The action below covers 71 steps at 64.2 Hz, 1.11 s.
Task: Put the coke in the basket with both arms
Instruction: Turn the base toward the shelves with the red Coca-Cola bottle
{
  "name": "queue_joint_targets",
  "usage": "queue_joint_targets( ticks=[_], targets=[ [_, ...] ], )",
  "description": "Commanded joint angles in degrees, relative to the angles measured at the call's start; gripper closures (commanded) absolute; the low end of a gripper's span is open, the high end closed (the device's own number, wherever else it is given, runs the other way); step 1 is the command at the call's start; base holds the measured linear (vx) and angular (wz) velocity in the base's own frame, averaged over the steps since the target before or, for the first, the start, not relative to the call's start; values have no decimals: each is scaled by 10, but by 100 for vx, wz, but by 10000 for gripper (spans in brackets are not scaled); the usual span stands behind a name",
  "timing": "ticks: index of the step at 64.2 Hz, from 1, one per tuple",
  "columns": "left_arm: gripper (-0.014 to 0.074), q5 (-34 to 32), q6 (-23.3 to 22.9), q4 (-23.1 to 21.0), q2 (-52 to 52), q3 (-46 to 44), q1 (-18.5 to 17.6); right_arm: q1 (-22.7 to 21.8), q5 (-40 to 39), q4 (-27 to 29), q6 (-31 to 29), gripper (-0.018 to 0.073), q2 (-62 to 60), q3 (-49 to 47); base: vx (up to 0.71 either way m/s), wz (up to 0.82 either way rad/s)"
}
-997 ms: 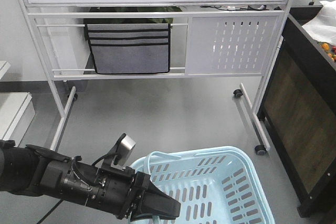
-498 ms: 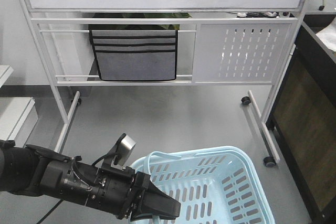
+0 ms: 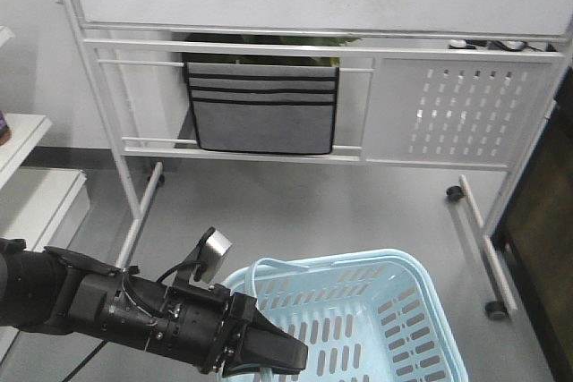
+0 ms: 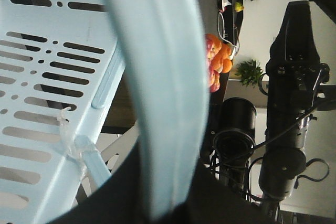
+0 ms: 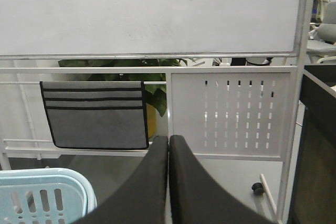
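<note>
A: Front view: the left fingers (image 3: 273,352) sit at the near-left rim of the basket (image 3: 394,310). Are they holding it?
B: The left wrist view says yes, they're clamped on the basket's handle (image 4: 163,77). I'd carry it level and slow so the handle can't slip
A: And the right wrist view?
B: The right fingers (image 5: 152,182) are pressed together on nothing, off to the right of the basket. The coke shows in no view, and there's no readable writing either

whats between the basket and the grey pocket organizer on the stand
Between basket and organizer: the stand's lower rail and bare grey floor, in the front-facing view.
</note>
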Motion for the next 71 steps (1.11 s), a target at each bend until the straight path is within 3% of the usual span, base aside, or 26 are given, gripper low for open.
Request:
queue_joint_targets(
  ticks=[1,71],
  targets=[
    [603,53,7,-47,-26,-7,1,-1,-40,-6,-2,568,-8,9,15,27],
    [603,53,7,-47,-26,-7,1,-1,-40,-6,-2,568,-8,9,11,29]
  ],
)
